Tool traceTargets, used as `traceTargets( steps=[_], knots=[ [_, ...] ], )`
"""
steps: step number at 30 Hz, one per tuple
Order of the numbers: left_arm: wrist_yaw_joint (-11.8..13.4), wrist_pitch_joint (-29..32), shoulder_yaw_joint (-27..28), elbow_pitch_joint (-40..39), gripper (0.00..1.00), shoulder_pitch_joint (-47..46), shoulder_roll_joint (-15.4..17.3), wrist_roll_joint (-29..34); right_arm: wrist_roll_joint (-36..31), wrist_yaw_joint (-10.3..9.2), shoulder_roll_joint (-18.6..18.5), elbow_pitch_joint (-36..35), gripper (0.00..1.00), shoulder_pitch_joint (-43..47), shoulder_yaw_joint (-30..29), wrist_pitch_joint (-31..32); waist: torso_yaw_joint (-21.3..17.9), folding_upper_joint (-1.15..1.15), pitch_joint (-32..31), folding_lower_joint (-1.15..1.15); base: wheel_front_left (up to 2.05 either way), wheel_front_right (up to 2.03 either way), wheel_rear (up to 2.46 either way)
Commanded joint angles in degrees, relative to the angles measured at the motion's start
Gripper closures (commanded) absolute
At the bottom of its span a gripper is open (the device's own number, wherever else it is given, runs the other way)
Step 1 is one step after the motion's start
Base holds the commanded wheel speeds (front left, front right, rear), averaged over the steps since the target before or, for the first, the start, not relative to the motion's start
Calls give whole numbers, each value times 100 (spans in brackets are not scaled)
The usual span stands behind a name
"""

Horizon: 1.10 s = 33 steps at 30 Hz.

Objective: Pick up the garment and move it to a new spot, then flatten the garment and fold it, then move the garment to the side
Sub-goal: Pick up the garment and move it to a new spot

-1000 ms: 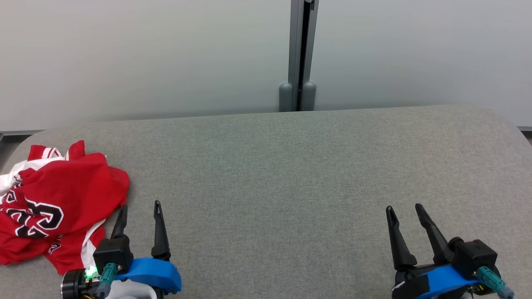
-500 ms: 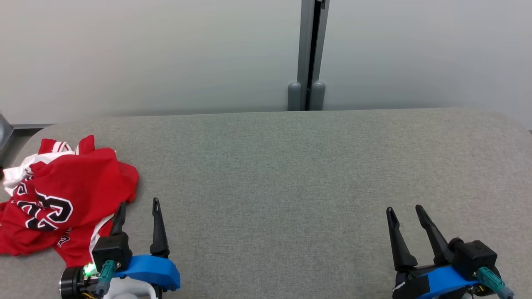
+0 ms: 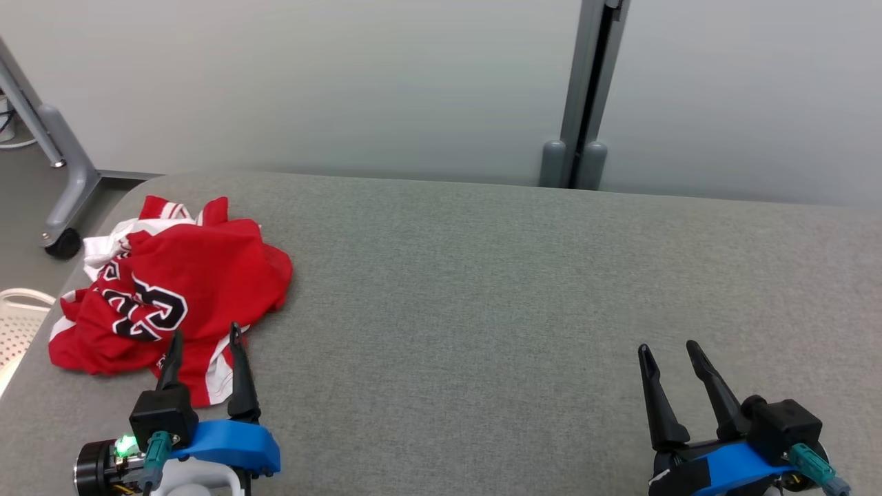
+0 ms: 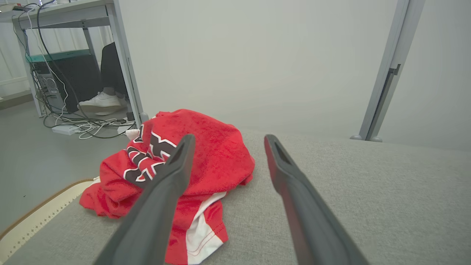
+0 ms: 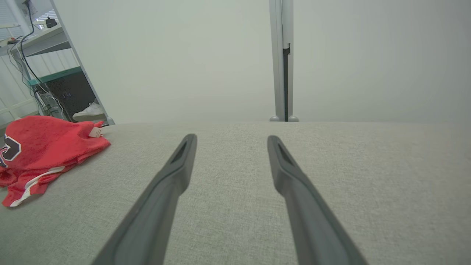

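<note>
red garment (image 3: 180,286) lies crumpled at left end of grey table (image 3: 482,289), left gripper (image 3: 205,337) spread wide, empty, tips by its near hem, likely staged for the pick; right gripper (image 3: 668,350) likewise wide and empty, well apart.

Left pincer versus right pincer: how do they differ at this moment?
The left pincer points at the near edge of the crumpled red jersey; the right pincer is over bare grey padding, far from it. A green light glows at the left pincer's base; the right pincer's blue mount carries black tape. Both are open and empty.
</note>
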Motion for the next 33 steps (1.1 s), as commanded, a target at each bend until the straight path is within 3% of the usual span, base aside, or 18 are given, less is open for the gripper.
traceTargets(
  steps=[1, 19, 33],
  knots=[
    [46, -18, 8, -66, 0, 20, 11, -23, 11, 3, -31, -12, 0, 39, -6, -2, 136, 0, 48, 0, 0, 0, 0],
    [160, -11, 69, -222, 0, 157, 161, -120, 10, 3, -31, -3, 0, 44, 23, -2, 1282, 0, 87, 0, 0, 0, 0],
    [234, -15, 158, -297, 0, 241, 204, -233, -113, 3, -32, 16, 0, -27, 49, -2, 1743, 0, 184, 0, 0, 0, 0]
  ],
)
